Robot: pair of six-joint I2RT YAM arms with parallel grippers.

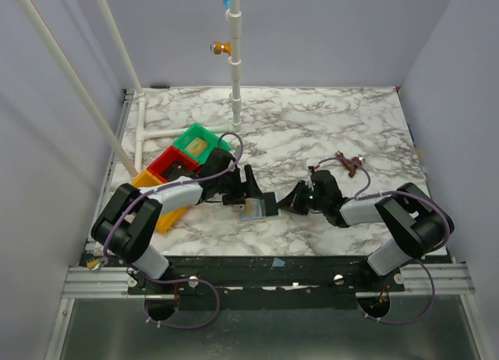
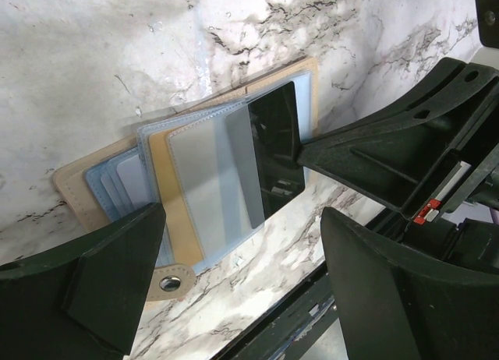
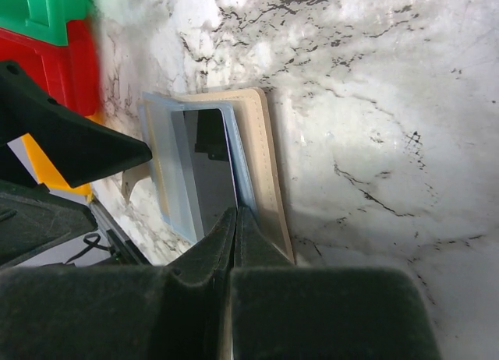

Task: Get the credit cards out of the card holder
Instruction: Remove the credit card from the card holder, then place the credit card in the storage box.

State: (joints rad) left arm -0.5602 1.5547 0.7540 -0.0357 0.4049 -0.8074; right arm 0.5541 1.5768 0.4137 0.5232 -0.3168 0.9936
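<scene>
Now, step: pulling a card (image 2: 273,153) from the open holder (image 1: 255,210), judged from the right fingers pinched at the holder's near edge while the left gripper (image 2: 242,286) waits spread beside it.
Doing it well: the left fingers should pin the tan cover (image 3: 261,153) flat before the right arm draws back; pull along the sleeve's opening, low and straight, so the clear pocket does not lift with the card.
Right gripper (image 3: 236,220): jaws pressed together, tips at the edge of the dark glossy card and blue-grey sleeve; whether they truly grip the card or only the sleeve, I cannot tell.
Left gripper: jaws wide apart, holding nothing; one fingertip (image 2: 136,243) lies over the holder's corner near the stud (image 2: 170,281), contact uncertain.
Holder: lying open on the marble table (image 1: 327,126), between both grippers, near the front edge.
Cards: fanned in the sleeves, a tan-gold one (image 2: 165,185) under the clear pocket.
Risk: the whole holder sliding with the pull.
</scene>
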